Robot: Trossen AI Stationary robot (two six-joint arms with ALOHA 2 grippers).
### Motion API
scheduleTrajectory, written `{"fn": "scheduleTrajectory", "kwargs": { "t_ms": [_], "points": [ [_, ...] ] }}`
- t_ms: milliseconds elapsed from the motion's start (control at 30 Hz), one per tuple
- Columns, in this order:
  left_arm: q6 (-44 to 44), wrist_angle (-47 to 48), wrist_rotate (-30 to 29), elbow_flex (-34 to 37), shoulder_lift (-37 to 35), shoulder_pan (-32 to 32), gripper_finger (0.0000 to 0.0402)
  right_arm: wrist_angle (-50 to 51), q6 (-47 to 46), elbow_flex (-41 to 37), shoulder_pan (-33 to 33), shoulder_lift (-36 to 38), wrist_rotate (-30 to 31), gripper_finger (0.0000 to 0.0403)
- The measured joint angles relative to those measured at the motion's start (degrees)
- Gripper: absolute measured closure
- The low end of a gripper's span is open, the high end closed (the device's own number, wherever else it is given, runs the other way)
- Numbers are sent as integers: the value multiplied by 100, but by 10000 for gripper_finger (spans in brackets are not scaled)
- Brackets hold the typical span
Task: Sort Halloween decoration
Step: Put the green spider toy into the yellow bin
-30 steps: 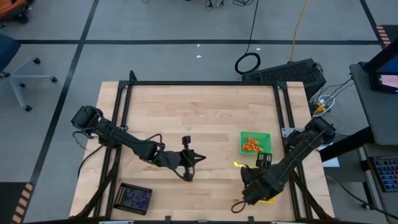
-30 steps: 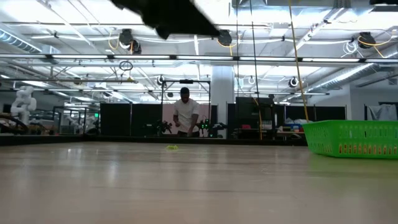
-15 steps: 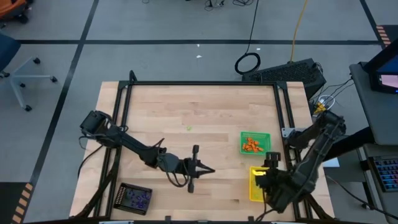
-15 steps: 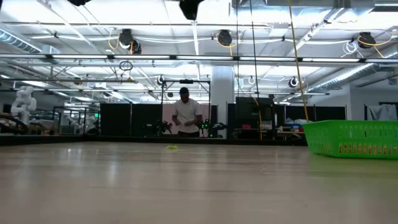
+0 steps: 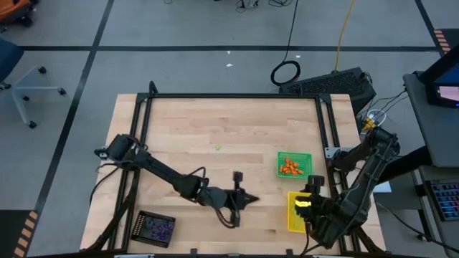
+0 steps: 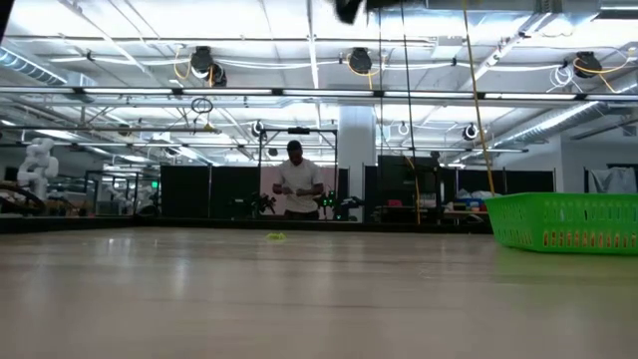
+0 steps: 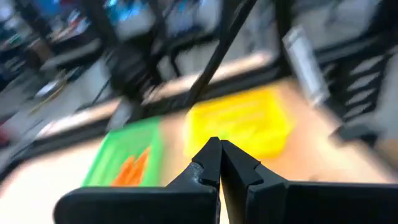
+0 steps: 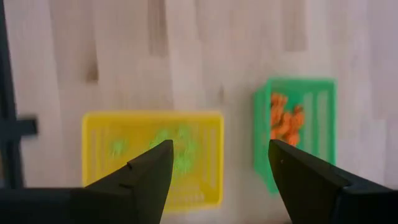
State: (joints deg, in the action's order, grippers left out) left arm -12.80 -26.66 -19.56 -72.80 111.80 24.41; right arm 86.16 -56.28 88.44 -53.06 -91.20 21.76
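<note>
Only tiny trinkets (image 5: 290, 166), long axis unreadable; left tool (image 5: 252, 200) pinched empty, right tool (image 8: 217, 163) wide.

Two trays (image 5: 295, 164) at right, one tray (image 5: 155, 228) front-left.

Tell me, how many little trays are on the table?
3. A green tray holding orange trinkets sits toward the right; a yellow tray lies just nearer the front edge, partly under the right arm; a black tray sits at the front left.
</note>
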Motion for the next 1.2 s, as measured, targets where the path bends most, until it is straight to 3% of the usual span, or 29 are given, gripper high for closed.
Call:
{"fn": "scheduleTrajectory", "kwargs": {
  "t_ms": [167, 400, 567, 700, 833, 1033, 1200],
  "points": [
    [409, 1863, -1098, -17, -400, -17, 393, -491, 404, 0, 2, 0, 924, 151],
    [1573, 4823, -1219, -9, -1042, -505, 393, -1364, 1462, 0, 2, 1, 2945, 151],
    [1793, 6073, -984, 142, -1082, -1161, 393, -1590, 1636, -1, 10, -6, 3567, 151],
    [2006, 6173, -139, 309, -1077, -1936, 393, -1607, 1608, -2, 12, -114, 3658, 151],
    [2753, 6191, 663, 410, -1077, -2643, 393, -1609, 1489, -7, -38, -259, 3653, 151],
    [3054, 6157, 974, 665, -1077, -3036, 386, -1604, 1498, -7, -107, -486, 3654, 151],
    [3057, 5713, 1013, 870, -1077, -2937, 333, -1568, 1496, -7, -106, -530, 3663, 151]
  ]
}}
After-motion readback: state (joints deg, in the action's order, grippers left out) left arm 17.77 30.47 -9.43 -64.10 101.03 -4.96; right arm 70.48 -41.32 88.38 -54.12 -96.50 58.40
